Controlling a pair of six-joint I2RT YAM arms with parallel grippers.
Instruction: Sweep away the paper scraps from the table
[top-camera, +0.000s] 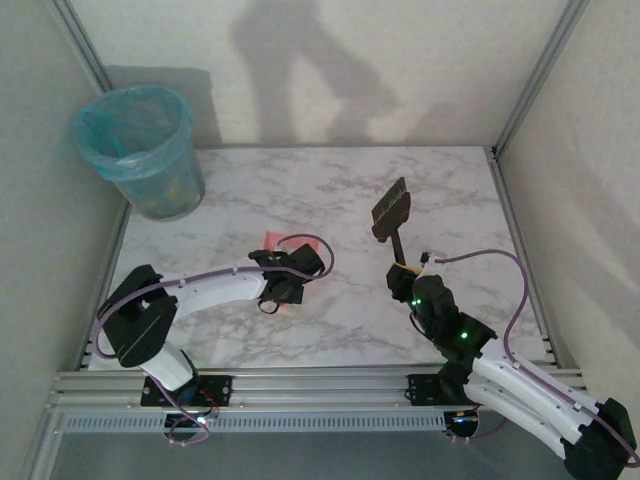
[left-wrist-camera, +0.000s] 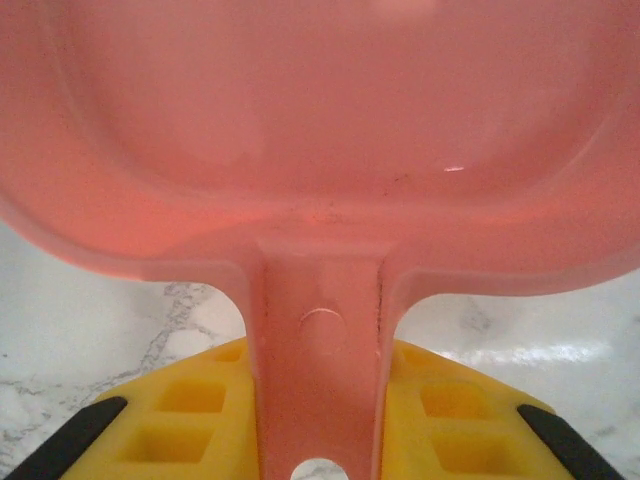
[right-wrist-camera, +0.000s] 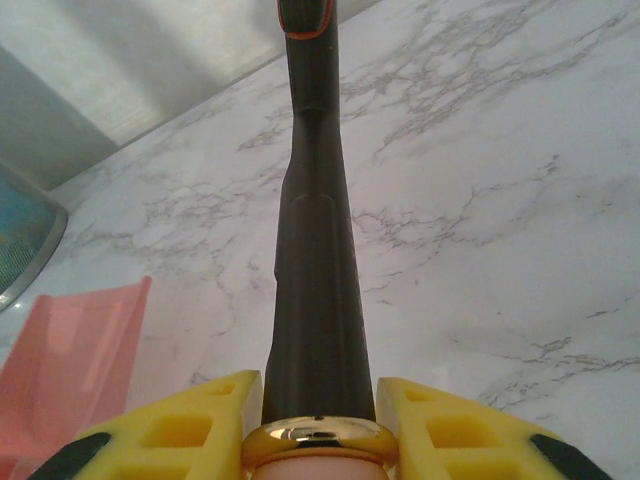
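1. Marble table looked bare around both arms, so I judged the sweeping all but finished.
2. Left gripper was closed tight on the handle of the pink dustpan, whose tray looked empty.
3. Right gripper was clamped on the brush handle, with the head apparently off the table.
4. Yellow-green blotches in the bin may have been the scraps; I could not tell.

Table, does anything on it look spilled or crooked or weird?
Nothing stands out. The bin stands upright by the far left corner of the table. The left gripper holds the pink dustpan by its handle, and the right gripper holds the dark brush by its handle.
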